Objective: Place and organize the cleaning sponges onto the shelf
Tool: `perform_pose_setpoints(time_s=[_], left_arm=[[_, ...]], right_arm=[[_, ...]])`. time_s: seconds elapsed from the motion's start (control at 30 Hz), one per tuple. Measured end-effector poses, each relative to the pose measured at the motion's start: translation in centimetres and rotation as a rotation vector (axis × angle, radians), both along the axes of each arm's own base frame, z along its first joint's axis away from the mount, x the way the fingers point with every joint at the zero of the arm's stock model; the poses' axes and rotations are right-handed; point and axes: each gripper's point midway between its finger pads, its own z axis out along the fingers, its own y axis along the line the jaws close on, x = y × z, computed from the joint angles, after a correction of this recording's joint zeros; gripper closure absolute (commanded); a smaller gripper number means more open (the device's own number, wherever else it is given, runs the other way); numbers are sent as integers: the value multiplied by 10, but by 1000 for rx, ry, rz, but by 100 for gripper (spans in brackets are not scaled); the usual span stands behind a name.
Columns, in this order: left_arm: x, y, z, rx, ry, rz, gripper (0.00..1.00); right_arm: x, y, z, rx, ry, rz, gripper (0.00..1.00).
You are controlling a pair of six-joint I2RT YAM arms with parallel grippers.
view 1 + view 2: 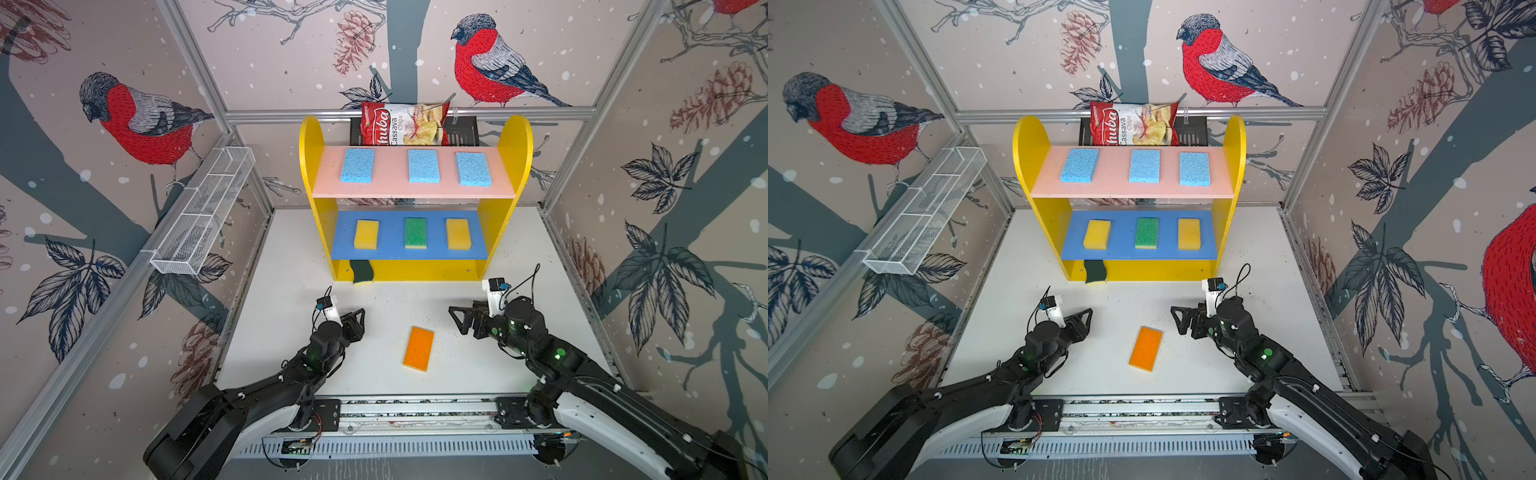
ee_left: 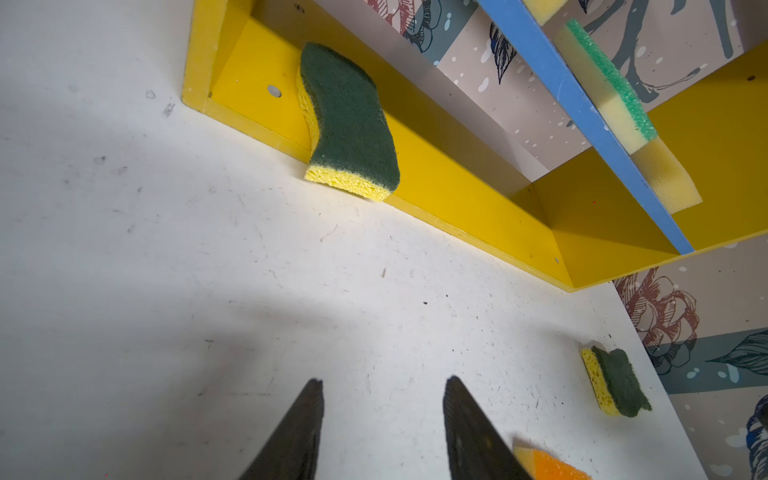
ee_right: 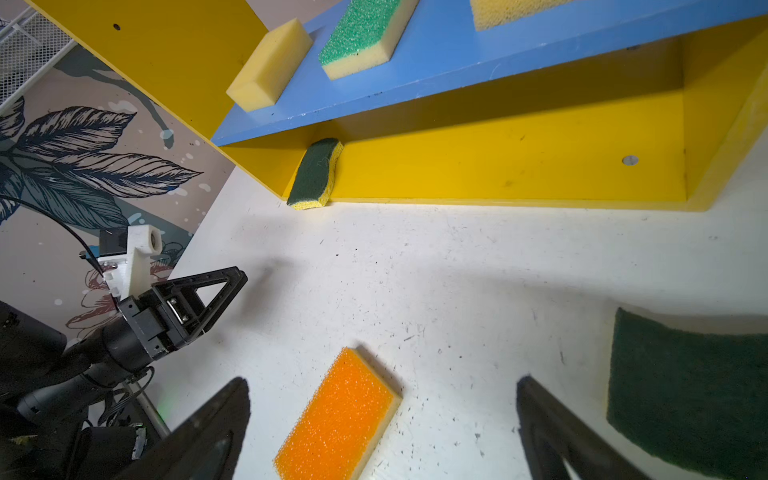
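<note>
Bird-and-pinecone wallpaper walls in a scuffed white desk (image 1: 374, 374). The shelf (image 1: 311, 166) stands at the desk's far end, well ahead of both grippers. Three light blue sponges (image 1: 357, 165) (image 1: 423, 166) (image 1: 473, 168) lie spaced in a row on its pink upper board (image 1: 390, 176). Its blue middle board (image 1: 392, 237) carries a yellow sponge (image 1: 366, 235), a green-topped sponge (image 1: 415, 233) and a second yellow sponge (image 1: 459, 234).

The left gripper (image 1: 360, 316) hovers over bare desk with its fingers (image 2: 299, 432) parted and nothing between them. Straight ahead of it, and apart from it, a wavy dark-green sponge (image 2: 349, 120) lies on the shelf's yellow base (image 1: 436, 270). The sponge's near end juts over the front lip. In both top views its far end is hidden under the blue board.

The right gripper (image 3: 380, 380) is spread wide and holds nothing. An orange-topped sponge (image 1: 419, 348) lies flat on the desk between the two grippers. It is closer to the right gripper and touches neither. In the right wrist view it sits just below the gap between the fingers, and the frame edge cuts off its near corner.

A second wavy sponge (image 3: 690, 390) lies on the desk just beside the right gripper, on the side away from the left arm. Only the wrist views show it, and the right wrist view cuts it off at the frame edge. In both top views the right arm covers that spot.

Behind the shelf, a red cassava chips bag (image 1: 403, 124) leans on a black rack (image 1: 461, 131), and the pink board hides the bag's lower edge. A white wire mesh basket (image 1: 203, 212) hangs on the wall on the left gripper's side.
</note>
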Motion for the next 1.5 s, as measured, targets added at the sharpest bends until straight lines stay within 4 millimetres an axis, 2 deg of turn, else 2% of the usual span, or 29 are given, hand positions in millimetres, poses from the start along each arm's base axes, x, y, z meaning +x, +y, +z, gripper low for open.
perform_pose_setpoints(time_s=[0.13, 0.47, 0.9, 1.03, 1.27, 1.5], left_arm=[[7, -2, 3, -69, -2, 13, 54], [11, -11, -9, -129, 41, -13, 62], [29, -5, -20, -256, 51, 38, 70], [28, -1, -42, -290, 118, 50, 73], [31, 1, -40, -336, 113, 58, 72], [34, -2, -47, -384, 154, 67, 72]], right_arm=[[0, 1, -2, -4, 6, 4, 1], [0, 1, -5, -15, 12, 6, 0], [0, 1, -5, -27, -1, 14, 0], [0, 1, -5, -31, -5, 11, 0], [2, -2, -5, -35, -10, -2, 0], [2, -3, -10, -47, -2, -8, 0]])
